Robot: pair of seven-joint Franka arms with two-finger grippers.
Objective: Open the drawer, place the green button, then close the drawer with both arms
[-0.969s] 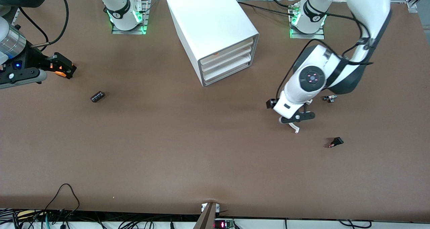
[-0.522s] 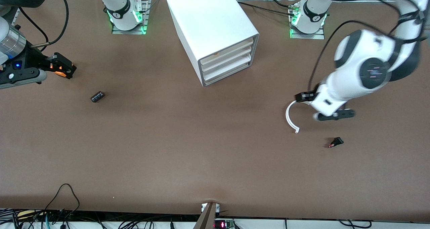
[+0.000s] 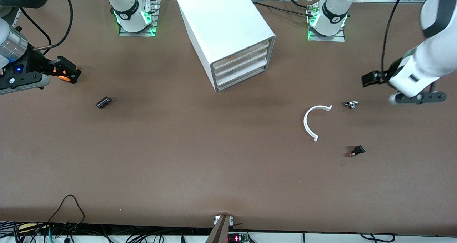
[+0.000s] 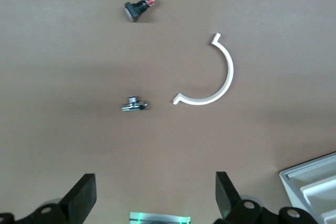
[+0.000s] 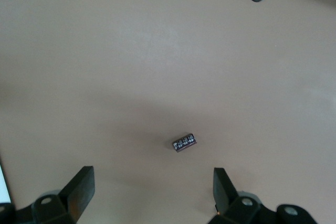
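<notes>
The white cabinet (image 3: 228, 29) stands at the table's middle, near the bases. Its lowest drawer (image 3: 241, 77) is shut, like the two above it; a corner of the cabinet (image 4: 315, 184) shows in the left wrist view. No button shows in any view. My left gripper (image 3: 394, 89) hangs open and empty over the left arm's end of the table; its own view shows a few loose things on the table. My right gripper (image 3: 66, 71) waits open and empty at the right arm's end of the table, with a small dark cylinder on the tabletop below.
A white curved strip (image 3: 310, 123) lies flat between the cabinet and the left gripper. Beside it sit a small silver metal part (image 3: 351, 104) and a black-and-red switch (image 3: 357, 151). A small dark cylinder (image 3: 104, 102) lies near the right gripper. Cables hang at the near table edge.
The left arm has swung up and away from over the white curved strip toward its end of the table, uncovering the strip and the silver part. The right arm has not moved.
</notes>
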